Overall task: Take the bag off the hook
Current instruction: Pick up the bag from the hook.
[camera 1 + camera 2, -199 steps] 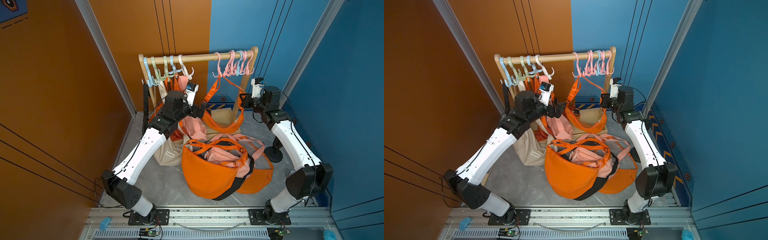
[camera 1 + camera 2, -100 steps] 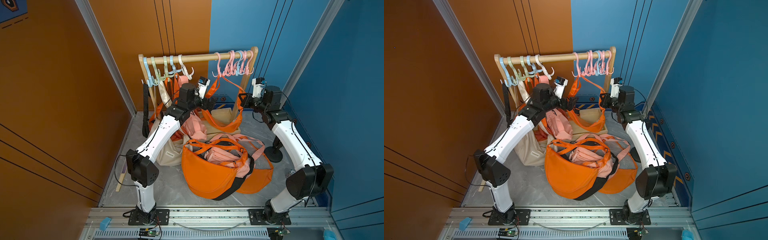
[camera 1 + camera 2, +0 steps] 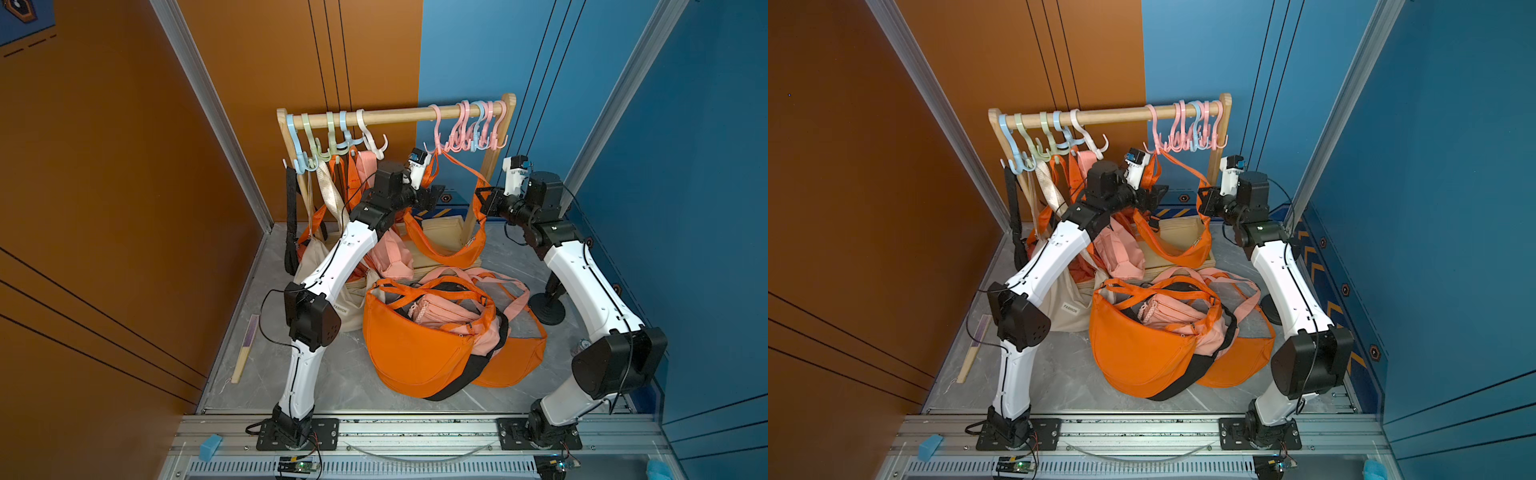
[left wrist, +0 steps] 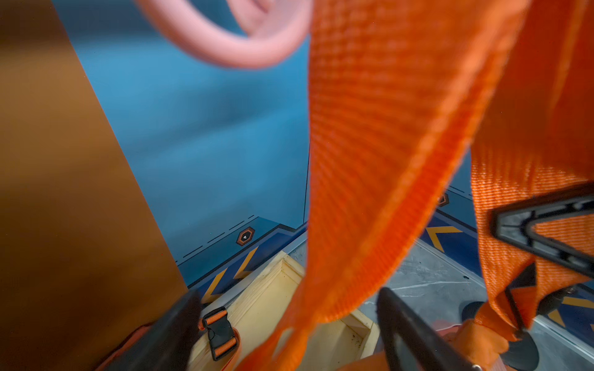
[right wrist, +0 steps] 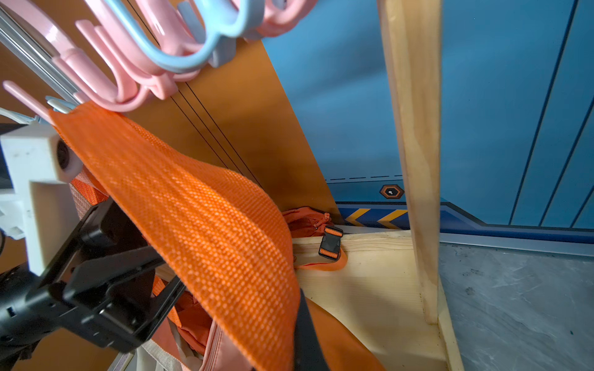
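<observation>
An orange bag (image 3: 449, 249) (image 3: 1177, 249) hangs by its strap (image 4: 369, 160) from a pink hook (image 3: 436, 129) (image 3: 1154, 129) on the rail. My left gripper (image 3: 433, 194) (image 3: 1160, 194) is at the strap's left branch just below the hook. In the left wrist view the gripper (image 4: 289, 324) is open and the strap runs down between its two dark fingers. My right gripper (image 3: 482, 200) (image 3: 1204, 199) is shut on the strap's right branch, and its finger (image 5: 305, 321) shows under the strap (image 5: 209, 225).
The wooden rack's rail (image 3: 395, 116) carries several pastel hooks, with more bags (image 3: 332, 199) hanging at its left end. Its post (image 5: 414, 160) and base tray (image 4: 266, 305) stand close by. A heap of orange and pink bags (image 3: 415, 345) lies in front. A black stand (image 3: 548, 309) is at the right.
My left arm has swung right and up from the bags at the left to the orange strap under the pink hook, and its jaws have narrowed a little. The right arm has not moved.
</observation>
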`<state>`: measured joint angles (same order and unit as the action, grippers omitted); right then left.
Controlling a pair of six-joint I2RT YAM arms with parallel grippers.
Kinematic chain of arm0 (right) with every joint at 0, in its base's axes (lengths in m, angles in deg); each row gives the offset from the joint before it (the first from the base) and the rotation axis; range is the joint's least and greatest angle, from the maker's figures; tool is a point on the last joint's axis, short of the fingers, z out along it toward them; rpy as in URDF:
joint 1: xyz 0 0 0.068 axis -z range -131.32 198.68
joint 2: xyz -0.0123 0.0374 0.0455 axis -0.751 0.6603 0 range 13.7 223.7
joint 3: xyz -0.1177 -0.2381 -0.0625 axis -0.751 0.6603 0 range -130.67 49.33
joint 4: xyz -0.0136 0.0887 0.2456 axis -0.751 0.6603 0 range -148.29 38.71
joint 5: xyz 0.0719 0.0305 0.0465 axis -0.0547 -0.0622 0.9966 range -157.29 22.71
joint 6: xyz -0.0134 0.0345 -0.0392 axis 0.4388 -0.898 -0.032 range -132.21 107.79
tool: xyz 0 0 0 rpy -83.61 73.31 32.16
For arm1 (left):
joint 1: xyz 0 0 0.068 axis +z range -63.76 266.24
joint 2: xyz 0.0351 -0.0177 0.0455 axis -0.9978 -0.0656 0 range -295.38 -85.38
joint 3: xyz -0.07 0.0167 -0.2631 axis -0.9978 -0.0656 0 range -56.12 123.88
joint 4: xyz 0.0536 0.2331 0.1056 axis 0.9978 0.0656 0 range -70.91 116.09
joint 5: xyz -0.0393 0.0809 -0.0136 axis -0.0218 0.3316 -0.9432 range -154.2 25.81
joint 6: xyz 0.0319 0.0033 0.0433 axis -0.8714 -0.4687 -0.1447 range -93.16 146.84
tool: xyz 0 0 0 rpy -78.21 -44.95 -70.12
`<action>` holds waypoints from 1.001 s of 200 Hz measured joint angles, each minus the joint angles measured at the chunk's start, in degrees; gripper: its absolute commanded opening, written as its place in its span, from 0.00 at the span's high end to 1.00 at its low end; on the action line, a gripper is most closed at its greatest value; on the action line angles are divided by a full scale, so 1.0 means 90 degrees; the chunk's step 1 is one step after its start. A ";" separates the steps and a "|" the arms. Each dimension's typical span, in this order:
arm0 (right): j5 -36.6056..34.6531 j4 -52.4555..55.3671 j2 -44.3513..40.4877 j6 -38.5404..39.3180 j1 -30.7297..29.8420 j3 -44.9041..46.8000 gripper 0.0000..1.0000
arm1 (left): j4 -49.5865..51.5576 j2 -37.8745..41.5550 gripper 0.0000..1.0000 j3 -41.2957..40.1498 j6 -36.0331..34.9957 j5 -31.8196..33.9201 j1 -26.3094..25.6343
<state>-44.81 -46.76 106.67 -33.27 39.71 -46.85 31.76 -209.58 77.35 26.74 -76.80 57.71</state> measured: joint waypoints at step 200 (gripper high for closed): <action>0.0085 0.0236 0.0007 -0.0053 -0.0333 -0.0673 1.00 | 0.0075 0.0719 1.00 0.0070 0.0182 -0.0236 0.0087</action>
<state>-44.05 -44.64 106.73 -33.75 36.71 -52.90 32.43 -203.11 77.99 28.38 -78.92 58.49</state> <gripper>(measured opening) 0.047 0.047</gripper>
